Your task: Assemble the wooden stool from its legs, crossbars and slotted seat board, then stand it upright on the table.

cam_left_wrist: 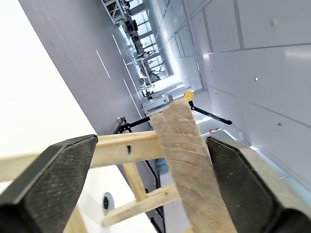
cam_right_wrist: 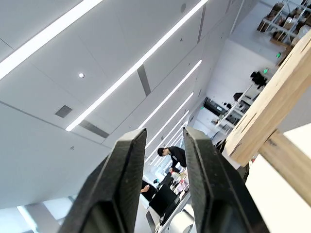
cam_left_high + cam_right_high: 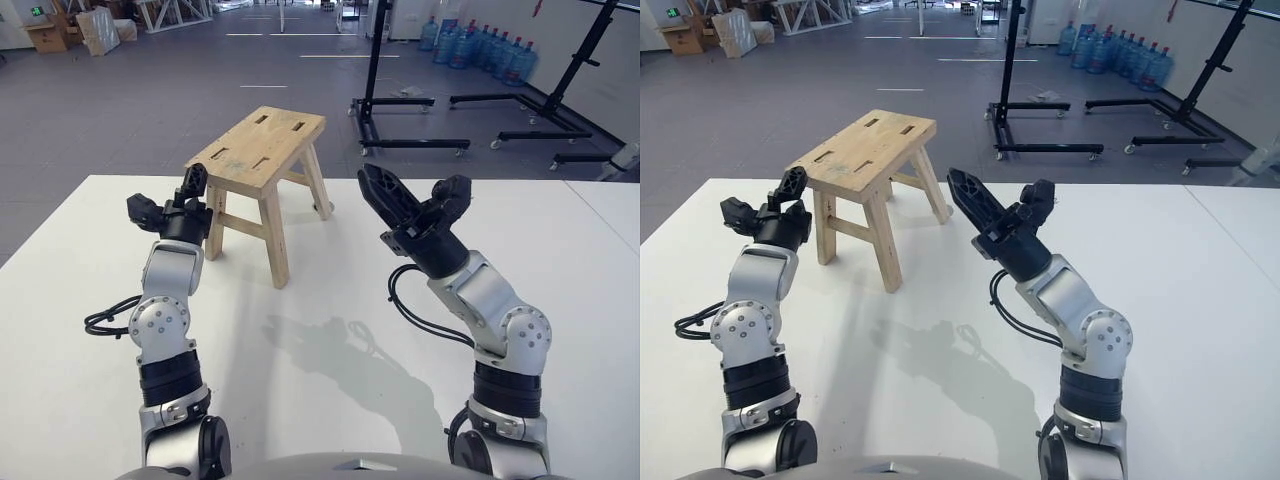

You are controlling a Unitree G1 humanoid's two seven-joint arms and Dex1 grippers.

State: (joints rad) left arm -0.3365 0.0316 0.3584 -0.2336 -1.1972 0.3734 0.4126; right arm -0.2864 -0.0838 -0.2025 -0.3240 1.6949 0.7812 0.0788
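Note:
The wooden stool (image 3: 262, 150) stands upright and assembled on the white table (image 3: 330, 400), its slotted seat on top and crossbars between the legs. My left gripper (image 3: 170, 197) is open at the stool's near left corner. In the left wrist view its fingers (image 1: 53, 179) sit on either side of the seat's edge and a leg, apart from the wood. My right gripper (image 3: 415, 195) is open and empty, raised to the right of the stool and not touching it. The right wrist view shows the stool's seat edge (image 2: 272, 111) beyond its fingers (image 2: 121, 179).
A black cable (image 3: 105, 322) loops in the air beside my left arm. Beyond the table's far edge, black wheeled metal stands (image 3: 410, 140) and blue water bottles (image 3: 480, 45) sit on the floor. The table spreads bare in front of and to the right of the stool.

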